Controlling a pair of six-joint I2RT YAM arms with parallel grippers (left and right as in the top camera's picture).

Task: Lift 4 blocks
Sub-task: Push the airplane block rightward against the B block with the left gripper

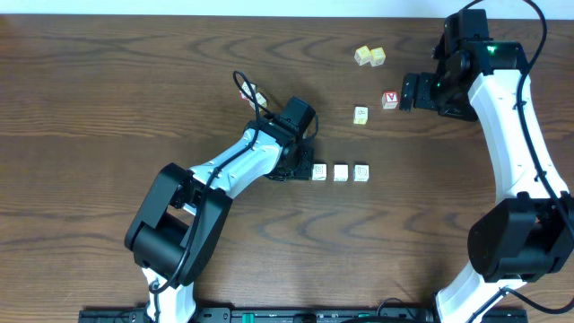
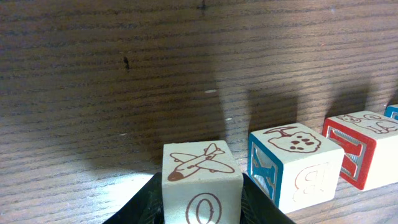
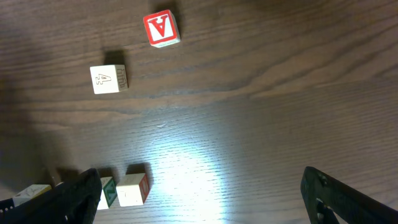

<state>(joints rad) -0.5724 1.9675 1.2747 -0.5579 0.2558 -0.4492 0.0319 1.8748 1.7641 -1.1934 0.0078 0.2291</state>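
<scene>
Showing the opening stage of the lift: the left pincer (image 2: 202, 208) is part open around the airplane block (image 2: 200, 177), its dark fingers (image 2: 144, 208) at both sides, at the lower centre of the left wrist view. Beside it in a row lie a blue-sided block (image 2: 292, 165), a red-sided block (image 2: 367, 149) and, cut by the right edge, a blue corner (image 2: 392, 111) judged to be the fourth. Overhead, the row (image 1: 341, 172) sits at frame centre, just right of the left pincer. No block is seen clear of the surface (image 1: 108, 72); by this reading no grip is made yet and all four lifts remain. The right pincer (image 3: 199, 186) stands wide apart and empty, upper right overhead, near the red-faced cube (image 1: 389, 100). Blocks: small cream cubes, matt, crisp-edged, with line-drawn faces. Surface: dark brown, with fine straight grain.
</scene>
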